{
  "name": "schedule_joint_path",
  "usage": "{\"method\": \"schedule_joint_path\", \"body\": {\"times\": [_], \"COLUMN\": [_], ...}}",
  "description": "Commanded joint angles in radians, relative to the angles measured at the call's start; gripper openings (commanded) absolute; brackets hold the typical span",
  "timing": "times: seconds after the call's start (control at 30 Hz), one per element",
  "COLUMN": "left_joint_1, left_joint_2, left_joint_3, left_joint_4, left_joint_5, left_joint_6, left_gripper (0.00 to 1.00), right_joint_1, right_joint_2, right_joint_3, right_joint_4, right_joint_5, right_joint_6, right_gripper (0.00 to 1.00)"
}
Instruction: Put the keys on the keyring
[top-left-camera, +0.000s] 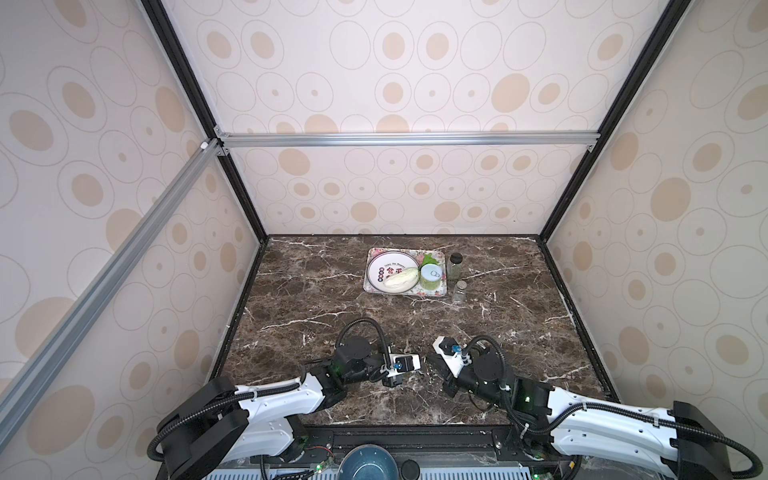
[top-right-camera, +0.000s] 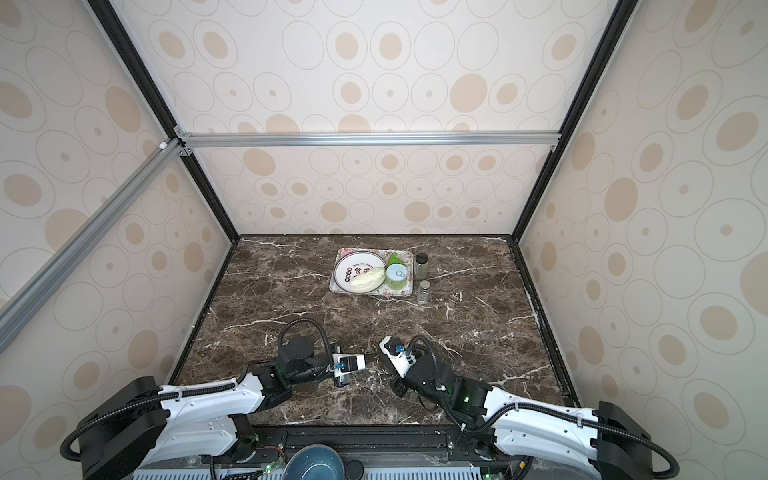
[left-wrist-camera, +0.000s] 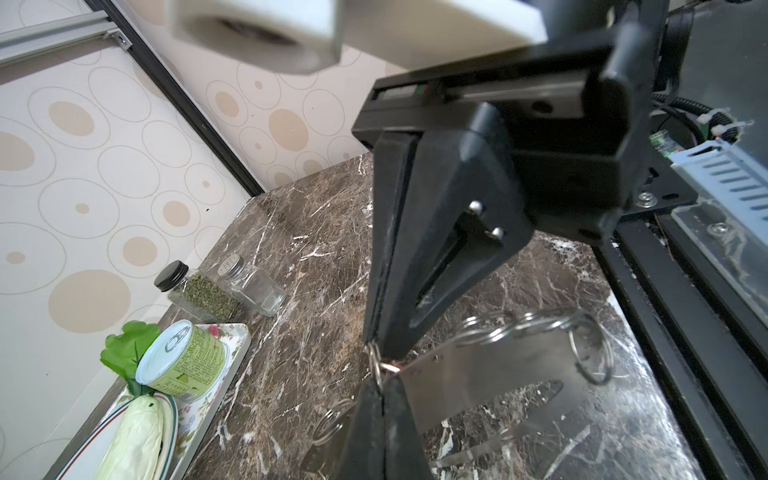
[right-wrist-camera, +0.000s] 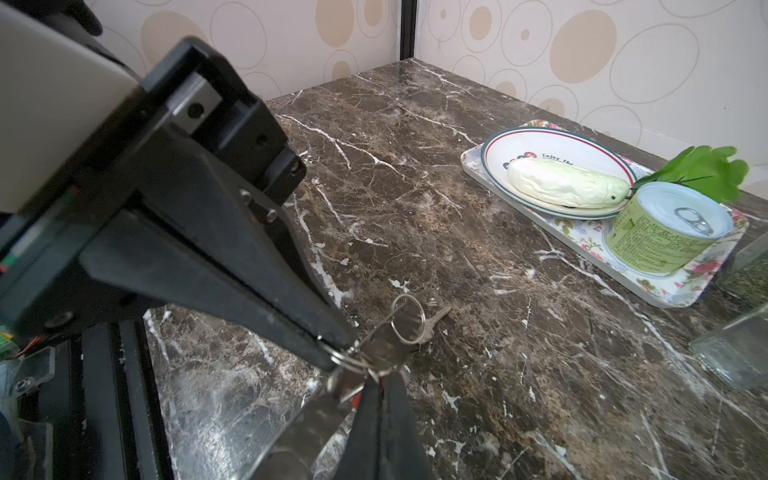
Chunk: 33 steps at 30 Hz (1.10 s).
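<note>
Both hands are clamped shut and meet tip to tip low over the near middle of the counter (right-wrist-camera: 519, 291). The left hand (left-wrist-camera: 384, 386) and right hand (left-wrist-camera: 374, 347) close on one corner of the keyring (left-wrist-camera: 478, 374), among its small split rings (which hand pinches the plate and which a ring, I cannot tell). A silver key (right-wrist-camera: 434, 316) on a ring sits just beyond the tips.
</note>
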Motion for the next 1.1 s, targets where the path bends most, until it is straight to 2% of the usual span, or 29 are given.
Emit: {"method": "schedule_joint_path", "body": {"times": [0.0,0.23,0.8,1.07], "left_joint_1": [-0.012,-0.012,-0.012,-0.012], "left_joint_2": [-0.016,-0.01,-0.01,-0.014], "left_joint_3": [0.038,0.041,0.032,0.026], "left_joint_4": [0.018,0.011,0.021,0.029], "left_joint_5": [0.086,0.075,0.037,0.027], "left_joint_6": [-0.005,-0.004,-0.002,-0.002], "left_gripper": [0.0,0.0,0.0,0.0], "right_joint_1": [-0.005,-0.005,-0.005,-0.005], "right_joint_2": [-0.001,-0.031,-0.131,-0.178], "right_joint_3": [-0.012,-0.029,-0.075,-0.092], "right_joint_4": [0.068,0.081,0.071,0.055], "right_joint_5": [0.102,0.074,0.092,0.142], "right_joint_6": [0.006,-0.007,-0.001,0.002], "right_gripper": [0.0,0.0,0.0,0.0]}}
